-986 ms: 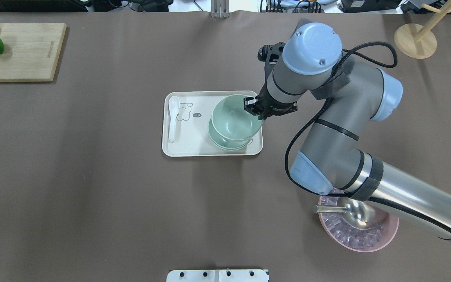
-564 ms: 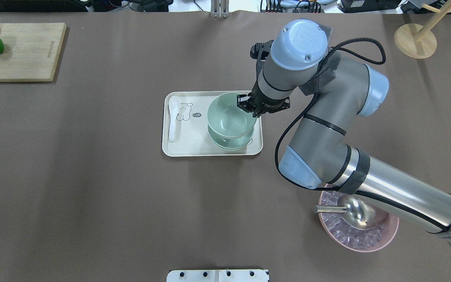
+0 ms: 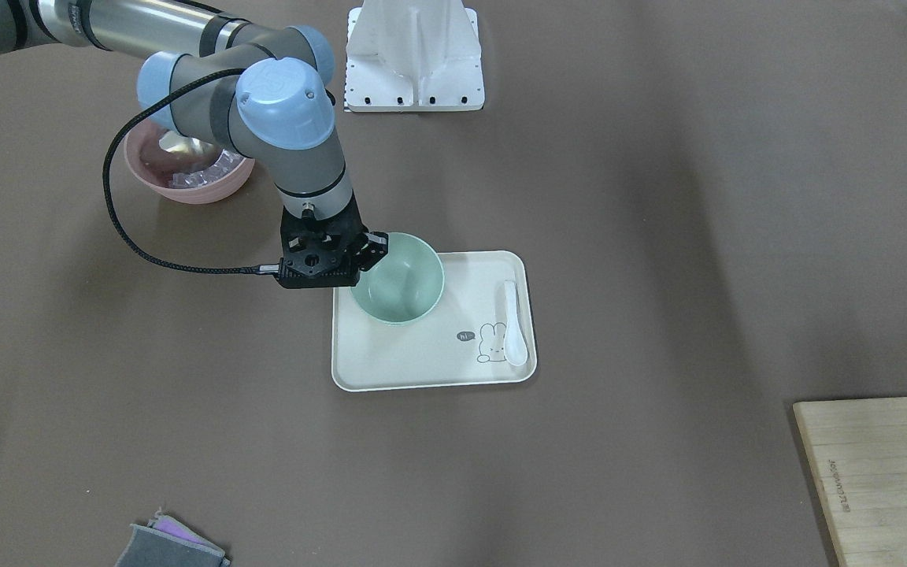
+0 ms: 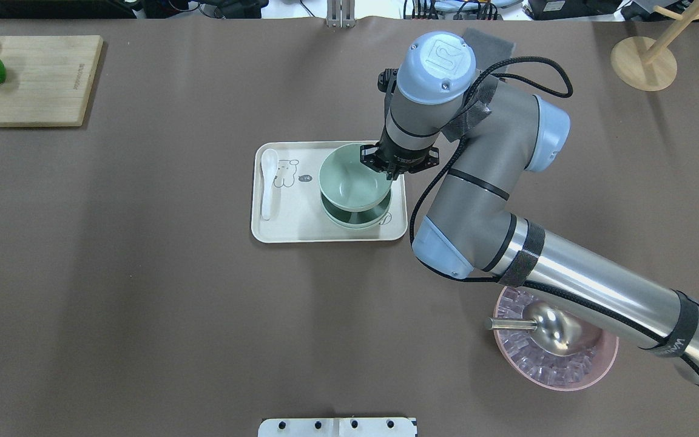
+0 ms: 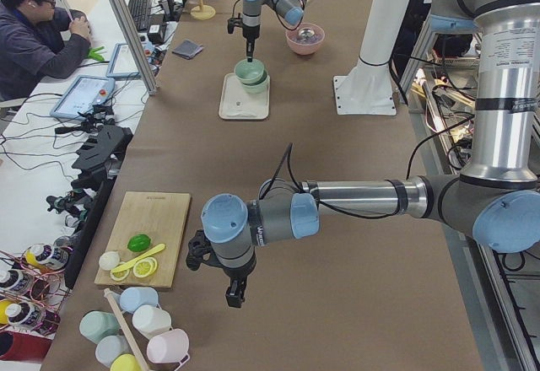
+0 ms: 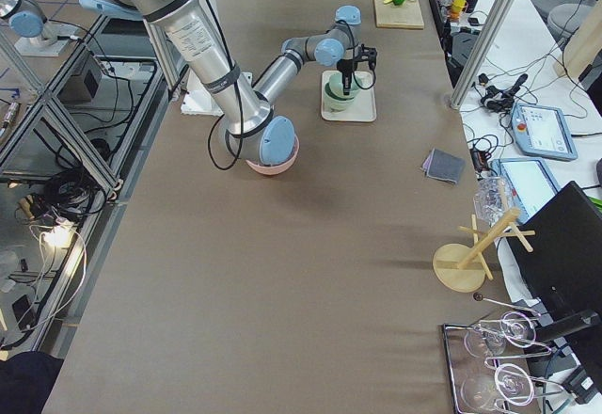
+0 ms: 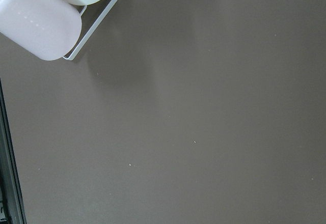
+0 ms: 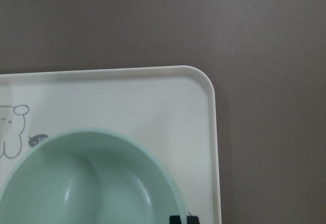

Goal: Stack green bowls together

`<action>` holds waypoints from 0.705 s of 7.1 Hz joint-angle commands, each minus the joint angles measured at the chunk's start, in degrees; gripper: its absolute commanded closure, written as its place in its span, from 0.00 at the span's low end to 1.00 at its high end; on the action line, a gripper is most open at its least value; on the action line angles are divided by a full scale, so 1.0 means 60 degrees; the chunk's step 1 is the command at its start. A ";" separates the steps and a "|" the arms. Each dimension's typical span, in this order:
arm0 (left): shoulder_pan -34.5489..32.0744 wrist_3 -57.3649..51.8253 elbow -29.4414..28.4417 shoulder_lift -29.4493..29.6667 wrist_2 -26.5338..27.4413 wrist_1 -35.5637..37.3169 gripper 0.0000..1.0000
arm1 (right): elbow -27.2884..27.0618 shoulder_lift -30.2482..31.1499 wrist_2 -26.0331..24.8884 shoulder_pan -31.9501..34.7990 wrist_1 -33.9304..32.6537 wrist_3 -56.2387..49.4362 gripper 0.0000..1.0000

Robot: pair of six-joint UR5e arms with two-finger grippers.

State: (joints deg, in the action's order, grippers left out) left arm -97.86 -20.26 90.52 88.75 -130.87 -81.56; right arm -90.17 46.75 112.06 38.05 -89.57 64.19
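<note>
At the far left, near the wooden board, the left arm hangs over bare counter, well apart from the work. It shows only in the side view, so I cannot tell if the left jaws are wide or narrow, and I expect no trouble from it. On the tray the white spoon lies along the left edge, apart from the bowls, so it should be safe unless a bowl slides. Next comes the real concern: the upper green bowl is pinched at its rim by the right jaws, one finger inside and one outside, and it hangs above the other green bowls on the right half of the tray (two rims seem to show below, but I am not sure). In the overhead view it looks a little off the centre of the ones below, though its height may cause this impression. If it is released or lowered off-centre, I judge that its foot could land on the lower rim, so it would sit tilted or push the light stack toward the tray edge. The inside finger may also drag the bowl upward when the right arm withdraws. At the right, the pink bowl with its metal scoop sits just under the forearm, and a low sweep could knock it.
</note>
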 commanded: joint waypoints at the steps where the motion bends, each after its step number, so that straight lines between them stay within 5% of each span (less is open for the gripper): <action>1: 0.0006 0.0008 0.0016 0.0003 0.0000 0.0000 0.01 | 0.0028 0.0189 -0.0014 -0.0158 0.0729 0.0097 1.00; 5: 0.0021 0.0023 0.0016 0.0018 -0.0015 0.0000 0.01 | 0.0013 0.0293 -0.0146 -0.0306 0.0778 0.0142 1.00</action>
State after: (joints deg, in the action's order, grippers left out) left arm -97.75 -20.14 90.58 88.85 -130.93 -81.53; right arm -90.01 48.25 111.34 36.29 -84.97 64.96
